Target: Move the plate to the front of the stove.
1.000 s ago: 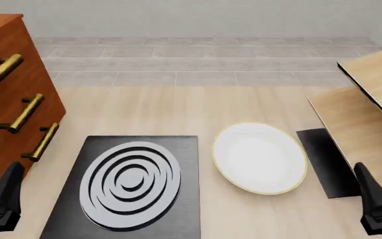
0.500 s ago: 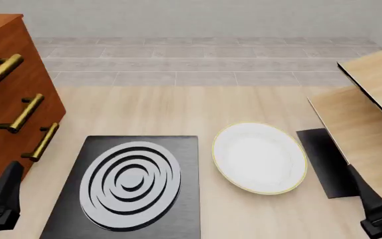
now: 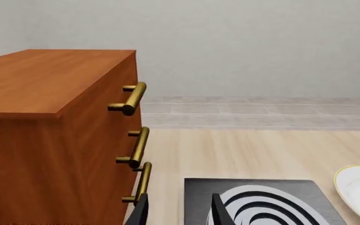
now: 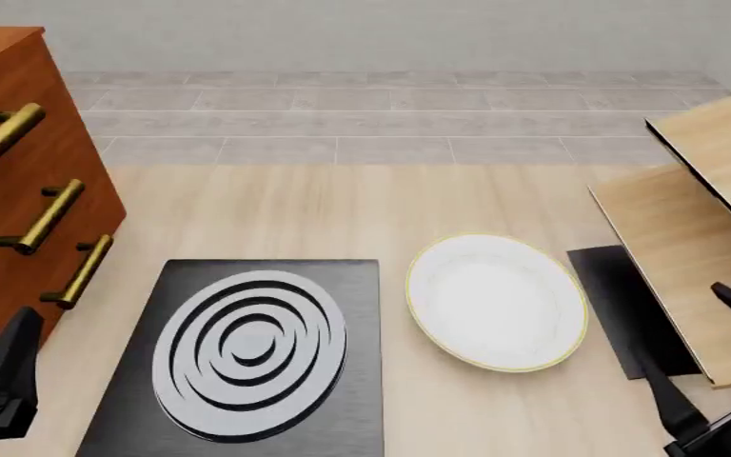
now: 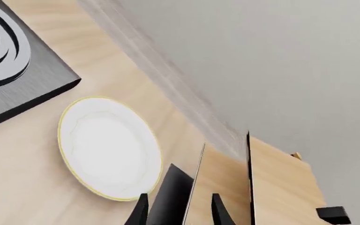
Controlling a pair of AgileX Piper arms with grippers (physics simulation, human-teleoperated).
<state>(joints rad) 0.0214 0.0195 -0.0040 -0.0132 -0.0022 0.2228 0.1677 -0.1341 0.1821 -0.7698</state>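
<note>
Front view puts the plate flat on the table just right of the stove, level with its far half, close to its right edge but apart from it. To its right lies a black mat, partly under a wooden board.

My right gripper sits at the near right corner, tilted, and the plate lies forward and to the left of it. My left gripper is parked at the near left corner beside the drawer cabinet, with the whole stove between it and the plate. So I judge the right arm the nearer one for this pick.

The plate is round, so it has no long axis; I'd go for the near-right rim, the edge closest to that gripper.

In the right wrist view the fingers stand apart with nothing between them. The left wrist view shows the left fingers parted too, empty, by the stove's left edge.
</note>
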